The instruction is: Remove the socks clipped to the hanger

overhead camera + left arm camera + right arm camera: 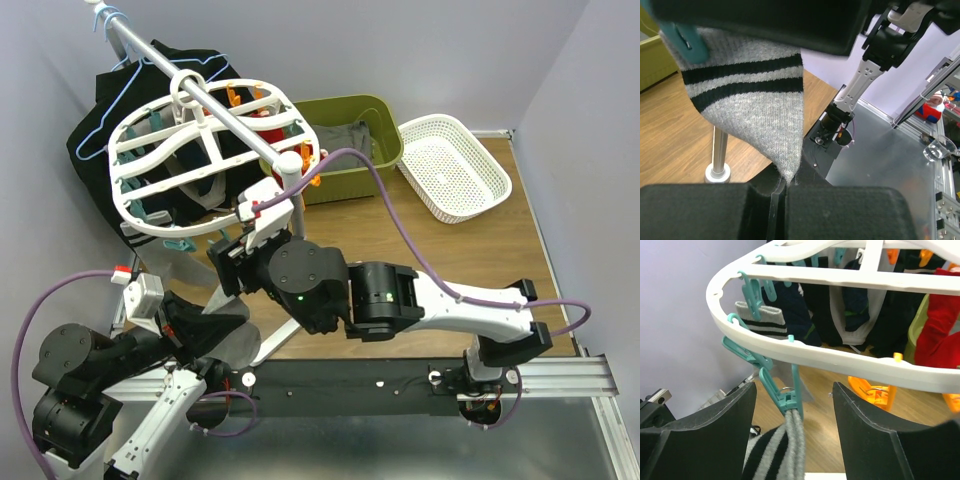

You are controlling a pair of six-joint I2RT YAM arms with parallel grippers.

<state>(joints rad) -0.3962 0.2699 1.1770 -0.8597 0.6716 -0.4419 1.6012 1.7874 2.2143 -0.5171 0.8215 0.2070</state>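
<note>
- Left hand (781, 196) pinches the grey sock partway down; soft, light knit, likely stretchy.
- Right hand (795, 389) spreads around the teal peg (789, 401) under the hanger (840, 360); squeezing there should free the cuff.
- Overhead, the right hand is at its near rim, the left lower, above the surface (480, 250).

no readable text, labels or numbers anywhere.

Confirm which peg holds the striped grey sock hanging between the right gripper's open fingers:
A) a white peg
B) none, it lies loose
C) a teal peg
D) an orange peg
C: in the right wrist view the striped grey sock hangs from a teal peg on the white hanger, with the right gripper open around it.
</note>
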